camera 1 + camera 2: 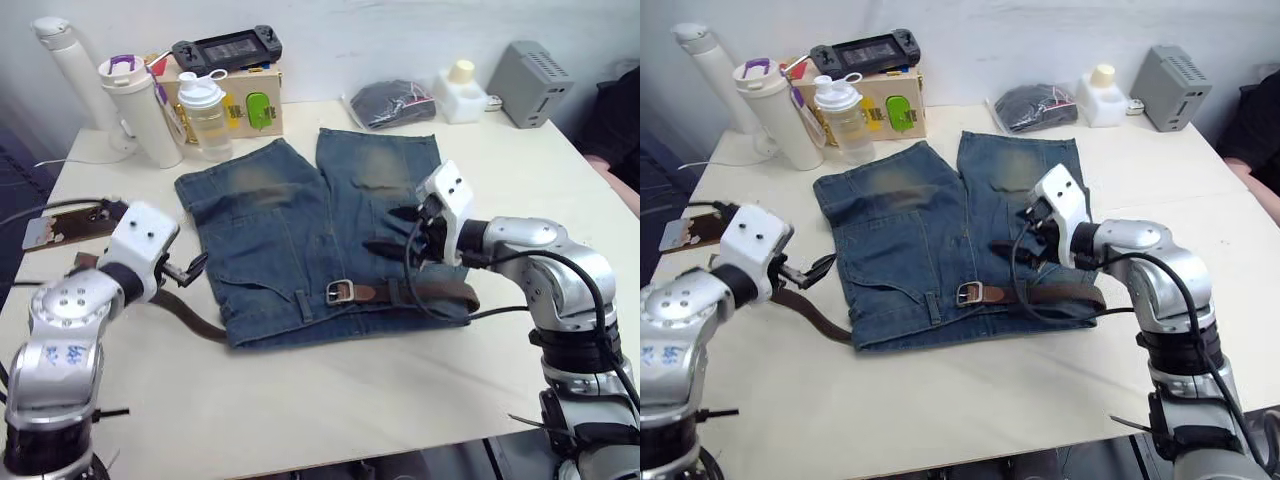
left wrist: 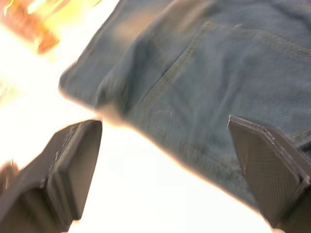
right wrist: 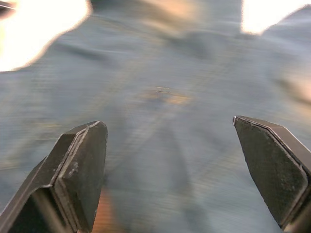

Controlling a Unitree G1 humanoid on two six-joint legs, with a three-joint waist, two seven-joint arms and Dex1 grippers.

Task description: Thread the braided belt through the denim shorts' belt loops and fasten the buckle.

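**Belt lies along the waistband, both grippers spread and empty**

The braided belt (image 1: 430, 292) lies along the waistband of the denim shorts (image 1: 300, 230), at the edge of the shorts nearest the robot. Its silver buckle (image 1: 340, 292) rests on the denim near the middle of the waistband, with the brown strap running from it toward the robot's right, as far as the right corner of the shorts. A further stretch of dark strap (image 1: 190, 315) comes out from the left corner of the waistband and trails over the bare table (image 1: 330, 400) toward the left arm. Whether the strap passes under any belt loop cannot be told.

The shorts lie flat with their legs pointing away from the robot, a pale worn patch on each leg.

The right gripper (image 1: 398, 230) hangs over the right leg of the shorts, just above the belt, its fingers pointing to the robot's left. The right wrist view shows its two fingers (image 3: 80, 170) set wide apart with only denim between them. The left gripper (image 1: 192, 270) sits beside the left edge of the shorts, close to the trailing strap; its fingers (image 2: 73, 165) are likewise spread, holding nothing.

Along the far side of the table stand a white bottle (image 1: 140, 110), a clear shaker bottle (image 1: 205, 115), a cardboard box (image 1: 250, 100) with a black handheld console (image 1: 227, 47) on top, a dark bagged bundle (image 1: 390, 103) and a grey box (image 1: 530, 82).
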